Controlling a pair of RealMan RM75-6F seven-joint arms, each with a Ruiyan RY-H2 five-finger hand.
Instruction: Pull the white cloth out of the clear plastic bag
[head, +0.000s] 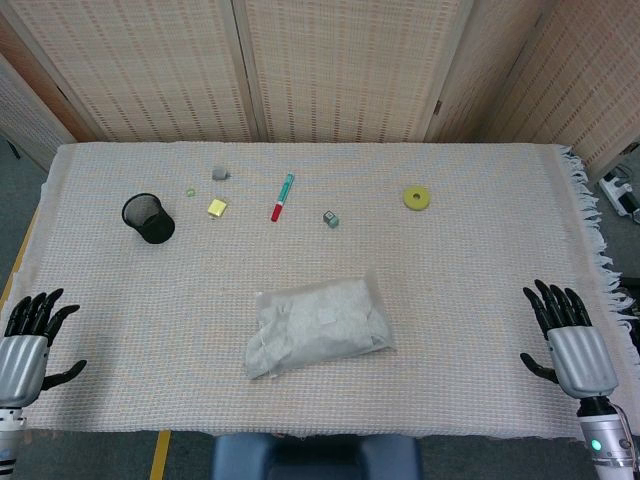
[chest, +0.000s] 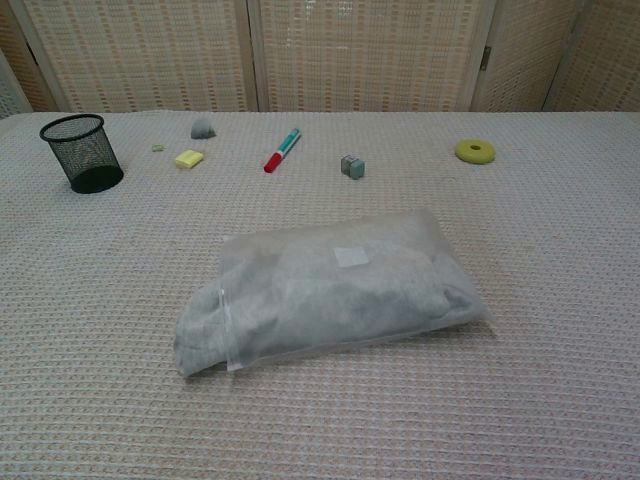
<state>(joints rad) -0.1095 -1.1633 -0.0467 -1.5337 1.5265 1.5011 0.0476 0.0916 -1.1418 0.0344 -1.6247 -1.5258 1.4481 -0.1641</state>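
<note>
A clear plastic bag (head: 320, 327) (chest: 335, 285) lies near the table's front middle, stuffed with the white cloth. A bit of cloth (chest: 198, 338) bulges out of the bag's mouth at its left end. My left hand (head: 27, 340) hovers at the front left edge, fingers spread, holding nothing. At the front right edge my right hand (head: 568, 335) is likewise spread and empty. Both hands are far from the bag. The chest view shows neither hand.
A black mesh cup (head: 148, 217) (chest: 81, 152) stands at the far left. Behind the bag lie a yellow block (head: 217, 207), a grey lump (head: 220, 173), a red-and-teal marker (head: 282, 196), a small grey cube (head: 331, 219) and a yellow ring (head: 417, 197).
</note>
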